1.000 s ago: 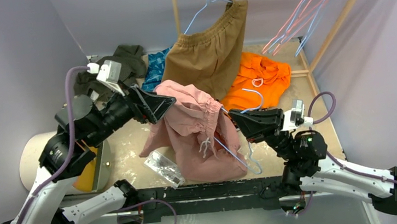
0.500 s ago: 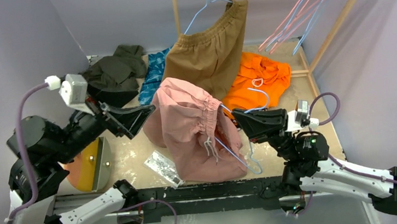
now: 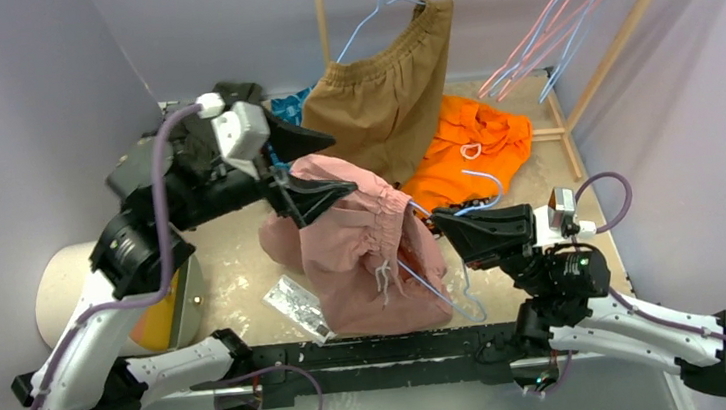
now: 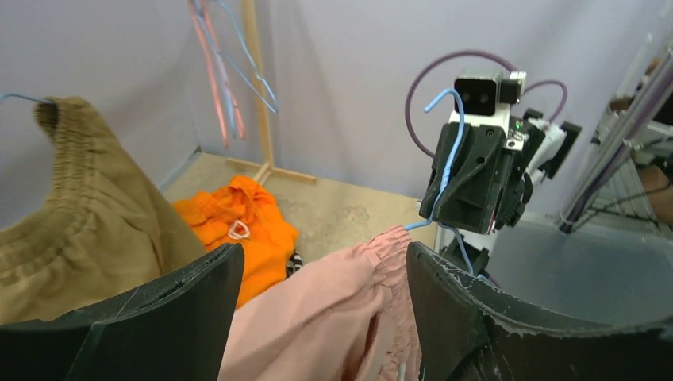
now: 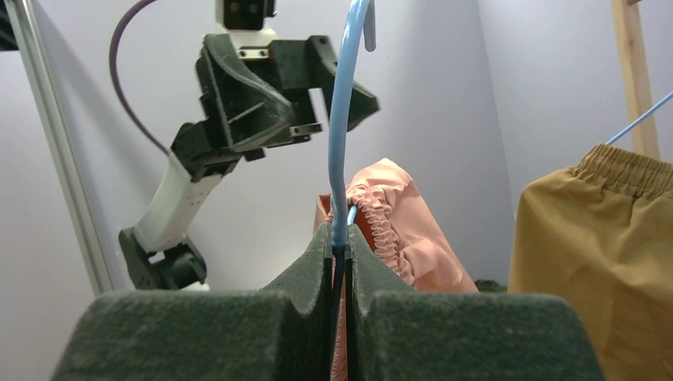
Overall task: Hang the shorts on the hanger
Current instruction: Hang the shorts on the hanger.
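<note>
Mid-threading, I'd say: the right tool (image 3: 438,221) is clamped on the light-blue hanger (image 5: 340,143) at its neck, with the pink shorts (image 3: 354,256) bunched on it above the middle of the counter (image 3: 234,268), and the left tool (image 3: 340,164), fingers apart over the waistband (image 4: 390,250), next must pinch and straighten it.

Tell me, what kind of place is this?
Probably a robot practice booth, not a home: two robot arms bolted to a table, plain walls close around, a wooden rack with wire hangers.
</note>
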